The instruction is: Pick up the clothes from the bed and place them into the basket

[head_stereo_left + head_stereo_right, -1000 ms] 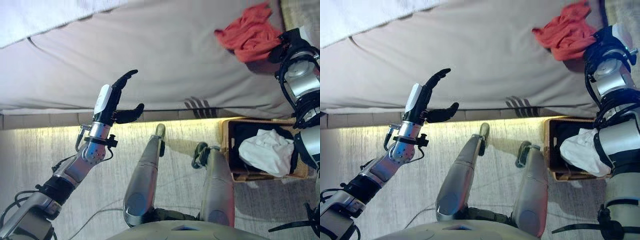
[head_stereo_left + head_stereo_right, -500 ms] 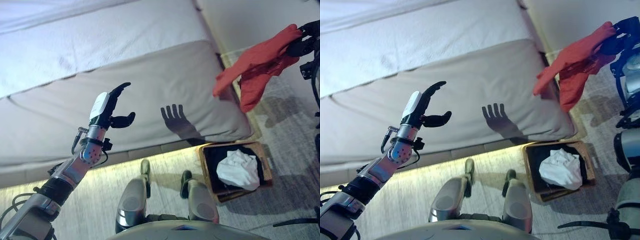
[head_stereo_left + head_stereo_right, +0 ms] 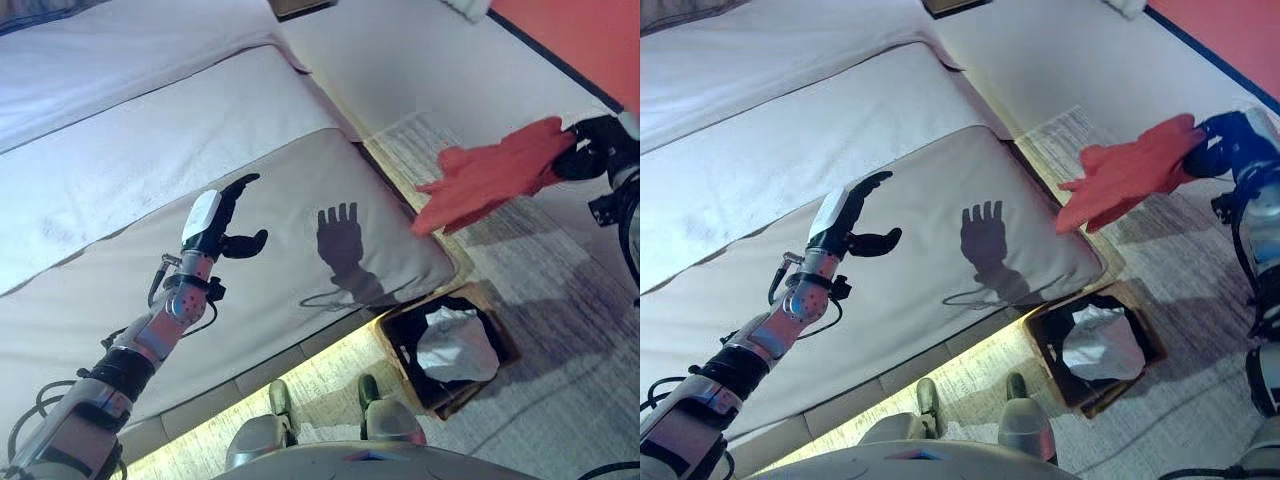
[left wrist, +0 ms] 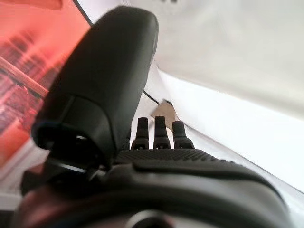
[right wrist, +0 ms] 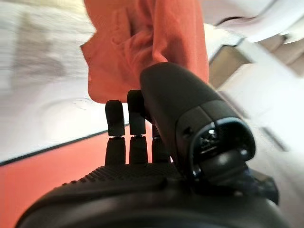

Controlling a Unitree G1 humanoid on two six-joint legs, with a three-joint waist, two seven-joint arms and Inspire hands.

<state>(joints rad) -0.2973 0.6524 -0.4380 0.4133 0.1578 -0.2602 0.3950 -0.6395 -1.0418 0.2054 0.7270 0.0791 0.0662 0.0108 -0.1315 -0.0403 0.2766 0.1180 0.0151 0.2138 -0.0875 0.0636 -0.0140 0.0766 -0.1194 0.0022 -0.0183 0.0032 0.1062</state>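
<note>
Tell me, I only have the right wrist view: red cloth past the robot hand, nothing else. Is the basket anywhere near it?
Observer: The basket stands on the floor by the bed's corner; the red cloth hangs in the air, higher in the left eye view and slightly right of it, not over it.
Operator: Anything in the basket already?
Observer: Yes, a white garment lies inside it.
Operator: Is the right robot hand really gripping the cloth?
Observer: Its fingers are curled on one end of the cloth; the right robot hand shows by the right edge of the right eye view.
Operator: And the left one?
Observer: The left robot hand is raised over the bed, open, holding nothing.
</note>
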